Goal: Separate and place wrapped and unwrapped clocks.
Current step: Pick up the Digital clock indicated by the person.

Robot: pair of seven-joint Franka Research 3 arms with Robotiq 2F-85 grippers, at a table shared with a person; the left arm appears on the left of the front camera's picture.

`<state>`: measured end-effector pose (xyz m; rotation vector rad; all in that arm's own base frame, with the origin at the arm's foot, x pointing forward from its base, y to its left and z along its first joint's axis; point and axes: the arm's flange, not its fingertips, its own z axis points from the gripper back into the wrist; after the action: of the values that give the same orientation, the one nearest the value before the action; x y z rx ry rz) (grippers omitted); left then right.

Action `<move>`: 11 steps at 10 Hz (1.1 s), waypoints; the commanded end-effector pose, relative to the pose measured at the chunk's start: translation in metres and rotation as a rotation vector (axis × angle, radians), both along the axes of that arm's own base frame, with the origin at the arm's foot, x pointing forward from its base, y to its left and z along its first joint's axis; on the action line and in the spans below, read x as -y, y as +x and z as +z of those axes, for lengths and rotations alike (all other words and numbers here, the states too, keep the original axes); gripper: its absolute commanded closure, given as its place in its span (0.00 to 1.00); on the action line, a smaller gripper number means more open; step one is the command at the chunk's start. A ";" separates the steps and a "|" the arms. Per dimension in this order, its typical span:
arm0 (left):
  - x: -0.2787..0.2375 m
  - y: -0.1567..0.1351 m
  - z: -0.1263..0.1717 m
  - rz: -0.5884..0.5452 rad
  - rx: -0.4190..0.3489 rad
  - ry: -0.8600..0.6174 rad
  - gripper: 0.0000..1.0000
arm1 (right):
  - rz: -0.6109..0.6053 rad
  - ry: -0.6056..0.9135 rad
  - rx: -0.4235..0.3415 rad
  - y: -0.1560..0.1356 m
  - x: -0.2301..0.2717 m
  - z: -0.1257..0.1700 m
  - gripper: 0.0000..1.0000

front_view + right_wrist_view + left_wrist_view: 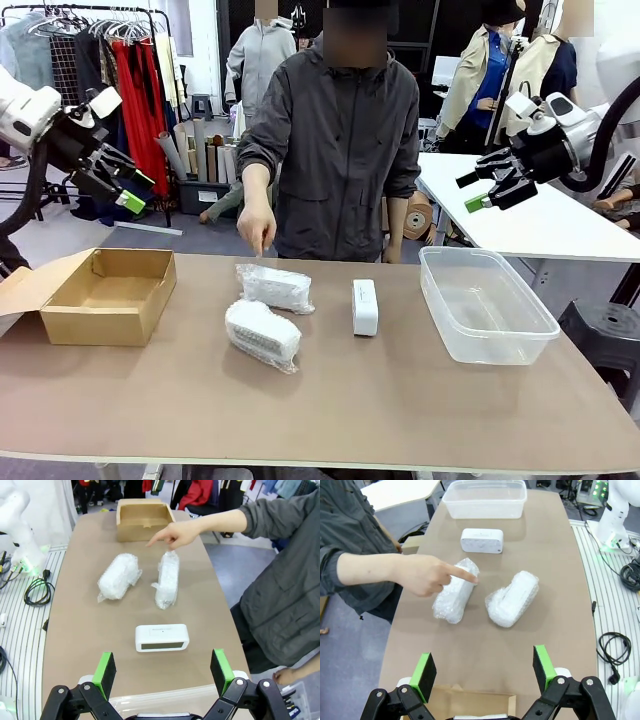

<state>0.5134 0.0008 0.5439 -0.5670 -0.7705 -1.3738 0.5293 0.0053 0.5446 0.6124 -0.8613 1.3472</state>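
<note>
No text, label, brand or number is legible on the bare clock point(365, 306), the wrapped clocks point(274, 287), the box point(105, 325) or the tub point(500, 345).

We take the bare clock point(365, 307) as our mark. Just left of it runs a bare strip of table point(340, 410), then the far wrapped clock point(275, 287) and the near wrapped clock point(262, 333), lying close together. The person's hand point(257, 229) hangs over the far one, finger down, barring the way from above. Right of the clock another bare strip lies before the clear tub point(487, 303). Nearer our side the table lies open. The cardboard box point(110, 293) stands well left.
</note>
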 end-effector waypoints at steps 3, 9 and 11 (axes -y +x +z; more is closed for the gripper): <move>-0.001 0.000 0.001 0.003 0.003 -0.004 0.00 | 0.003 0.002 0.003 -0.003 0.000 0.002 0.00; -0.001 0.000 0.001 0.003 0.003 -0.004 0.00 | 0.003 0.002 0.003 -0.003 0.000 0.002 0.00; -0.001 0.000 0.001 0.003 0.003 -0.004 0.00 | 0.003 0.002 0.003 -0.003 0.000 0.002 0.00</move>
<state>0.5134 0.0008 0.5439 -0.5669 -0.7705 -1.3737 0.5292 0.0053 0.5446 0.6128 -0.8612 1.3473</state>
